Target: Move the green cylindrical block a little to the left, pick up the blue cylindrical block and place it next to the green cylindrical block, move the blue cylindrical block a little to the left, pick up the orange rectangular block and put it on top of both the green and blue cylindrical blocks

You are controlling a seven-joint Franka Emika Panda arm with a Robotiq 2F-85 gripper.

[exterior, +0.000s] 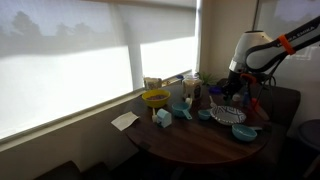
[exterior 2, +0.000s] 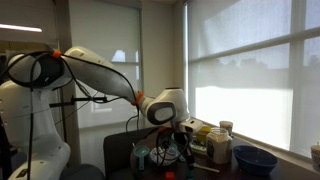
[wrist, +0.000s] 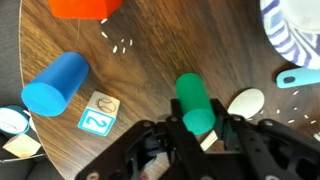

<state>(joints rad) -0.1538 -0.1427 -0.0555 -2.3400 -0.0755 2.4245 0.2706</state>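
In the wrist view the green cylindrical block (wrist: 192,98) stands upright on the dark wood table (wrist: 150,60) between my gripper's (wrist: 198,128) two fingers, which press on its sides. The blue cylindrical block (wrist: 56,83) stands upright to the left, apart from the green one. The red-orange rectangular block (wrist: 85,7) sits at the top edge, partly cut off. In both exterior views the gripper (exterior: 232,95) (exterior 2: 185,135) hangs low over the cluttered table.
A number "2" cube (wrist: 98,112) lies between the blue and green blocks. A white spoon (wrist: 245,102), a blue spoon (wrist: 300,77) and a blue striped bowl (wrist: 295,30) are to the right. A yellow bowl (exterior: 155,98) stands by the window.
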